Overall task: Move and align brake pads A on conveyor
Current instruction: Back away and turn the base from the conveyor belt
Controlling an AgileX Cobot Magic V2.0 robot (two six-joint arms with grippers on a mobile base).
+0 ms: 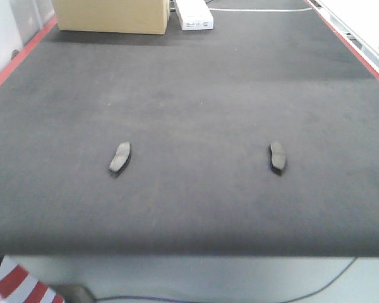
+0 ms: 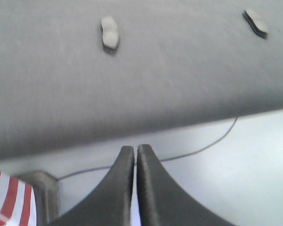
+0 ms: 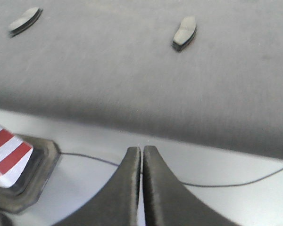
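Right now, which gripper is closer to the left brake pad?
Left. The left gripper hangs short of the conveyor edge, the left brake pad nearly straight ahead; from the right gripper it lies far off leftward.

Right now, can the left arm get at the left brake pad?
Probably yes: nothing lies between the shut left gripper and the left brake pad on the conveyor; it must open first.
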